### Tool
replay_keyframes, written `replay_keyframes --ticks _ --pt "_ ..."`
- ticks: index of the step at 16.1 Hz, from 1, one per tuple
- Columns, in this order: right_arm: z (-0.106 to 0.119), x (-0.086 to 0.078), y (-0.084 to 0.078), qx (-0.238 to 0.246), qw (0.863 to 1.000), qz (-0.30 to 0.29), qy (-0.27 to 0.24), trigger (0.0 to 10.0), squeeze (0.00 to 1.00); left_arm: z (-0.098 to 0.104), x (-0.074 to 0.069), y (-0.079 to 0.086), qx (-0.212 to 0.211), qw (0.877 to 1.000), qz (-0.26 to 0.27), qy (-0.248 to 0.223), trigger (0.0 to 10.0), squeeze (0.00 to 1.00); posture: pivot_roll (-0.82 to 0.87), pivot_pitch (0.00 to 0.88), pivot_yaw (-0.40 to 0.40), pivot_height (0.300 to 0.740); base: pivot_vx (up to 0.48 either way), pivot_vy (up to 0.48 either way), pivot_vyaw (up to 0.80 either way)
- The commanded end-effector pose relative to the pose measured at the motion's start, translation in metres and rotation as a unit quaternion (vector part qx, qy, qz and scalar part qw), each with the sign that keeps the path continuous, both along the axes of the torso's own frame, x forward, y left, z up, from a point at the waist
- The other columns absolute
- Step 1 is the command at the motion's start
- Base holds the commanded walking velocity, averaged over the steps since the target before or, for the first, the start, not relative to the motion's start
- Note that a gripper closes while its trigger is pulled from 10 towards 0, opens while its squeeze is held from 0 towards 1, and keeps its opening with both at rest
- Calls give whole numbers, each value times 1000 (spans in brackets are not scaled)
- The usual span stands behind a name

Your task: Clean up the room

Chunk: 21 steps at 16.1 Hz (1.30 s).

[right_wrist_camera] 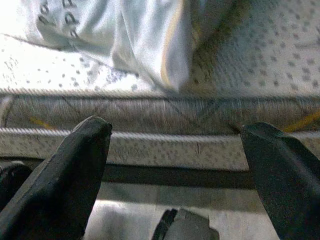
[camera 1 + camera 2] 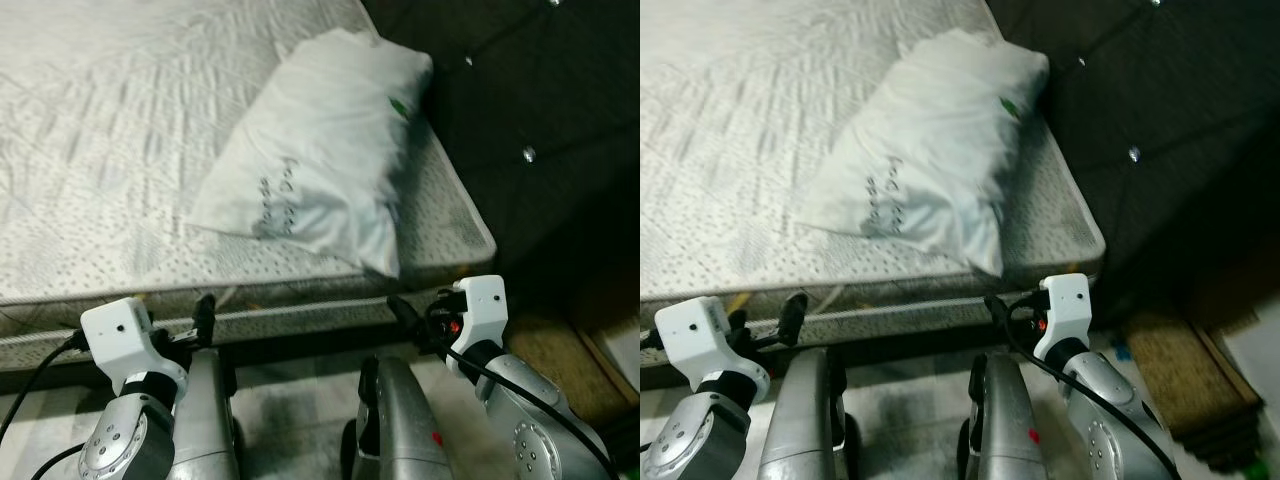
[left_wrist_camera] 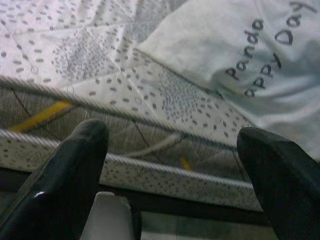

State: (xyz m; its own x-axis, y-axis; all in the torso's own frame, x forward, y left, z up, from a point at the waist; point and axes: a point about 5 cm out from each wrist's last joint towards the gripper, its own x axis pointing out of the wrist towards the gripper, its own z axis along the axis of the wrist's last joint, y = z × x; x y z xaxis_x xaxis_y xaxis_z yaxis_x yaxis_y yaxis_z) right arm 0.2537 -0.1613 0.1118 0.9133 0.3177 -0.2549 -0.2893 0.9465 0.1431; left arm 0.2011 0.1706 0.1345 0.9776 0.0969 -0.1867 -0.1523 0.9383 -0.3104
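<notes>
A white pillow [image 2: 320, 150] with dark lettering lies at an angle on the bare quilted mattress [image 2: 110, 150], close to its near right corner and the headboard. The pillow's near end [image 1: 145, 45] lies close to the mattress edge. My left gripper [image 3: 172, 150] is held low in front of the mattress side, open, with nothing between its fingers. My right gripper [image 1: 175, 155] is also open and empty, level with the mattress edge just below the pillow's corner. Both grippers stand short of the bed.
A dark tufted headboard [image 2: 520, 110] with shiny studs runs along the right. A brown mat [image 2: 1175, 375] lies on the floor at the right beside the bed. Pale tiled floor [image 2: 290, 400] shows between my arms and the dark bed base.
</notes>
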Motion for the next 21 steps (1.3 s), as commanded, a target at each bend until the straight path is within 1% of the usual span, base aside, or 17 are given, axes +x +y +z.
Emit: replay_keyframes --ticks 1,3,5,6,7,8,9,10,11,13,14,15,16,17,19,20,21 --pt "2 1 -5 -7 1000 -3 -3 10000 0 5 -2 -1 4 1000 6 -10 10000 0 -4 257 -90 525 0 0 0" --pt "3 4 -4 -9 1000 0 -7 10000 0 6 -2 1 7 1000 13 -12 10000 0 -4 264 -93 525 0 0 0" --pt "6 13 5 -6 1000 16 -13 10000 0 7 -1 3 8 1000 19 -14 10000 0 -2 267 -97 525 0 0 0" --pt "10 16 13 -6 999 33 -16 10000 0 9 -2 2 8 1000 20 -16 10000 0 -1 274 -98 525 0 0 0" --pt "16 23 26 9 999 45 -17 10000 0 10 -1 2 8 1000 22 -17 10000 0 -2 277 -99 525 0 0 0" --pt "24 30 41 43 998 46 -25 10000 0 10 -1 2 7 1000 23 -18 10000 0 0 281 -99 525 0 0 0" --pt "28 33 50 60 997 42 -30 10000 0 11 -1 1 7 1000 23 -18 10000 0 4 286 -99 525 0 0 0" --pt "29 36 54 67 997 38 -31 10000 0 11 -1 0 6 1000 23 -19 10000 0 4 286 -99 525 0 0 0" --pt "34 42 71 92 995 28 -42 10000 0 11 0 -1 4 1000 22 -19 10000 0 16 293 -96 525 0 0 0" --pt "40 48 94 113 992 27 -50 10000 0 13 0 -3 3 1000 19 -20 10000 0 29 305 -90 525 0 0 0" --pt "44 53 102 118 991 22 -57 10000 0 13 1 -3 3 1000 18 -20 10000 0 36 310 -91 525 0 0 0" --pt "44 53 102 118 991 22 -57 10000 0 13 1 -3 3 1000 18 -20 10000 0 36 310 -91 525 0 0 0" --pt "52 63 112 120 990 0 -78 10000 0 14 0 -3 3 1000 17 -20 10000 0 53 316 -91 525 0 0 0" --pt "61 73 116 114 988 -30 -105 10000 0 16 -1 -5 2 1000 17 -22 10000 0 70 317 -90 525 0 0 0" --pt "68 84 118 95 985 -50 -137 10000 0 17 -5 -6 1 1000 16 -19 10000 0 86 319 -88 525 0 0 0" --pt "69 86 119 88 984 -52 -144 10000 0 17 -6 -6 0 1000 16 -18 10000 0 88 319 -88 525 0 0 0" --pt "68 93 121 72 983 -60 -156 10000 0 16 -11 -6 1 1000 14 -13 10000 0 102 326 -85 525 0 0 0"
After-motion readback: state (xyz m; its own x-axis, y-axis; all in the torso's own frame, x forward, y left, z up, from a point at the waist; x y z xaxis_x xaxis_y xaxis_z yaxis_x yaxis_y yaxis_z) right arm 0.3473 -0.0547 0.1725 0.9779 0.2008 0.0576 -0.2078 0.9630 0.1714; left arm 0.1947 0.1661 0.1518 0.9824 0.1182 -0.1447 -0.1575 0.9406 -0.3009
